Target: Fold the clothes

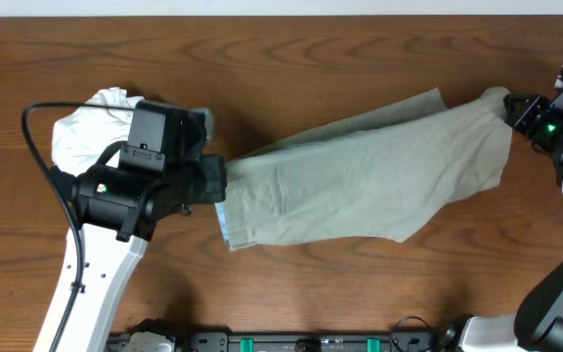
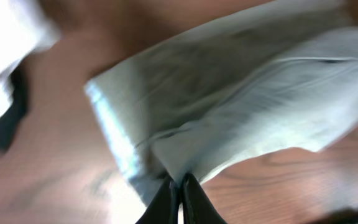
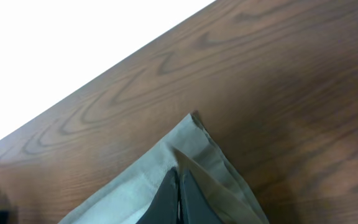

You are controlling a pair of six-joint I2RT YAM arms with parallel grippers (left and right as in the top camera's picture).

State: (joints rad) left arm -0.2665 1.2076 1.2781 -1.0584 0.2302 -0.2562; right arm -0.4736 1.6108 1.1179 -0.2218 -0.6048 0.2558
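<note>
Trousers: the trousers (image 1: 360, 176) lie across the middle of the bench (image 1: 291, 59), mostly flat and drawn out long between the two claws.
Long axis: it slants, from the left end low and near the bench's middle up to the right end nearer the back edge.
Left claw: the left claw (image 1: 215, 188) is at the left end, its fingers closed narrow on the cloth's edge. The left wrist view is blurred, so I cannot tell whether that end is waistband or hem.
Right claw: the right claw (image 1: 509, 106) is at the right end, pinched narrow on a corner of the cloth, with the tip of that corner showing just past the fingers in the right wrist view.
Nearer arm: each holds its own end, and neither is closer to the middle of the cloth.
Coming move: probably both held ends carried toward the back to lay one leg over the other, so the path crosses the long axis rather than following it.
Surface: dark, smooth wood grain, on which I judge the cotton will slide rather than catch.
Room: bare wood shows in front of and behind the trousers. The white garment (image 1: 91, 122) sits just beyond the left arm, near enough to be dragged along.
</note>
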